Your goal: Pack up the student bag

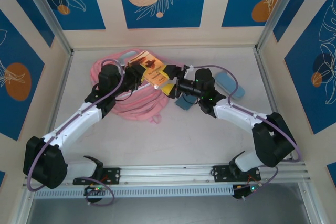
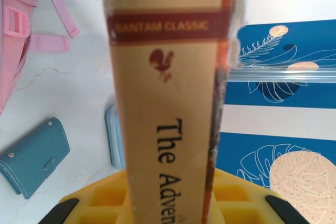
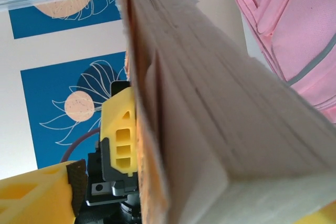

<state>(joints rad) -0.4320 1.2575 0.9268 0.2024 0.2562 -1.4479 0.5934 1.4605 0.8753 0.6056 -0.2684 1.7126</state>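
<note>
Nearest to the left wrist camera is a book. It stands upright through the middle of the frame, and on its tan spine I read "BANTAM CLASSIC" and "The Adven". The left gripper is closed narrow on the lower end of the book, with a yellow finger at each side along the bottom edge of the frame.

In the right wrist view the page edges of the same book run from the top centre to the lower right. The right gripper stands wide around it. Its finger in the lower left corner is clearly apart from the book, so I see no grip there.

From the top camera, the two arms meet in the upper middle of the frame with the book between them. The student bag lies flat on the table in the upper left part, partly under the left arm, and the book is above its right edge. A blue wallet lies just right of the bag, under the right arm. A light-blue pencil case lies farther to the right.
</note>
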